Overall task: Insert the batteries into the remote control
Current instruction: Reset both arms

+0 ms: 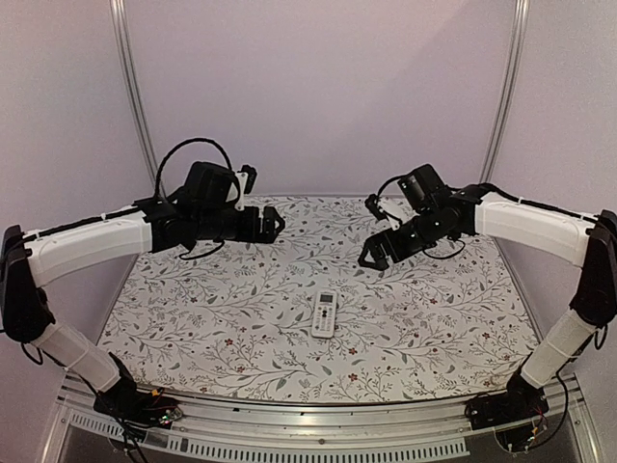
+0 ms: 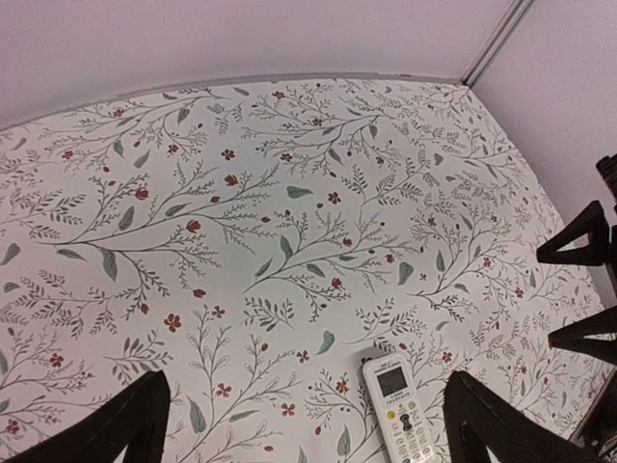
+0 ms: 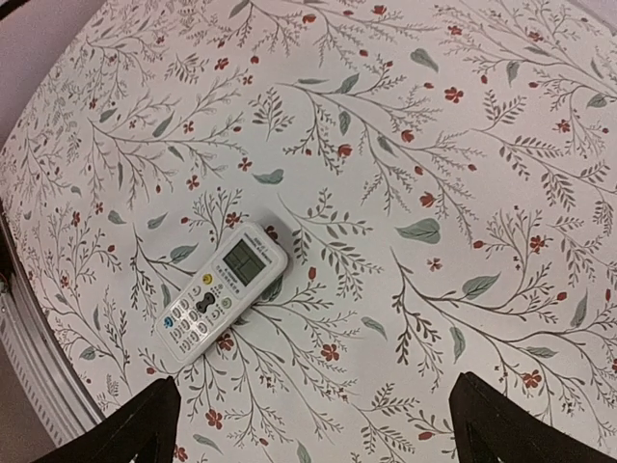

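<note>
Two robot arms hover above a floral-patterned worktop (image 1: 193,318). The left end effector (image 1: 275,224) and the right end effector (image 1: 371,256) are both spread wide, holding nothing. Between them, near the worktop's middle, the white remote control (image 1: 325,313) lies face up, screen and buttons showing. No batteries are visible anywhere, and its back is hidden, so whether loading is finished or unstarted cannot be told.

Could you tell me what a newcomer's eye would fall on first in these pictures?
The white remote control lies face up and alone near the middle of the floral table cover, its little screen and buttons showing. Both arms hover over the table behind it, one on each side, with the left fingers and the right fingers spread wide and holding nothing.
</note>
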Controlling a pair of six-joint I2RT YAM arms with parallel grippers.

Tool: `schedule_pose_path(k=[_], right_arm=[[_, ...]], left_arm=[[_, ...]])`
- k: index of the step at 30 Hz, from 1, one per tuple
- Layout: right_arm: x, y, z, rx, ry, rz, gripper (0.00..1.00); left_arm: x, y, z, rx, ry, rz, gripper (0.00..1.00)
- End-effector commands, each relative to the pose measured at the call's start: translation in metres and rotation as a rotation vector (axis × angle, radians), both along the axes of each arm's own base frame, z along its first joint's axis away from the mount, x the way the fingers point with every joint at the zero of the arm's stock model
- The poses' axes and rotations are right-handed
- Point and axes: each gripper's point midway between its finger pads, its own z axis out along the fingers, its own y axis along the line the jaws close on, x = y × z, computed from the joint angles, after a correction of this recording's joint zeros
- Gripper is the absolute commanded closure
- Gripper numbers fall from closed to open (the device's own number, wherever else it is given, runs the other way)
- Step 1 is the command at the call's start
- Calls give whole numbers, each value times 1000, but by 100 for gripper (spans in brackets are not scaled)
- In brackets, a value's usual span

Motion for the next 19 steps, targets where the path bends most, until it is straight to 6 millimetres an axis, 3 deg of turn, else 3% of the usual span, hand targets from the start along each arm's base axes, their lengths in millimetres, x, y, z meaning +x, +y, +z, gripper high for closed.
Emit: schedule_pose_path(k=[1,5,11,15,19], right_arm=[[24,-35,26,121,-99,-137,1],[23,-63,38,216,-154,-236,1],[6,-78,8,259,-145,-305,1],[-1,-80,-3,305,-141,-331,1],[-2,-81,2,323,-158,-335,1]], left_arm=[[8,5,-24,100,53,3,1],[7,-5,-50,94,109,-22,0],[-3,-6,-93,95,185,-26,1],[-6,-5,-101,98,192,-21,1],[-5,-4,-97,91,175,-19,0]])
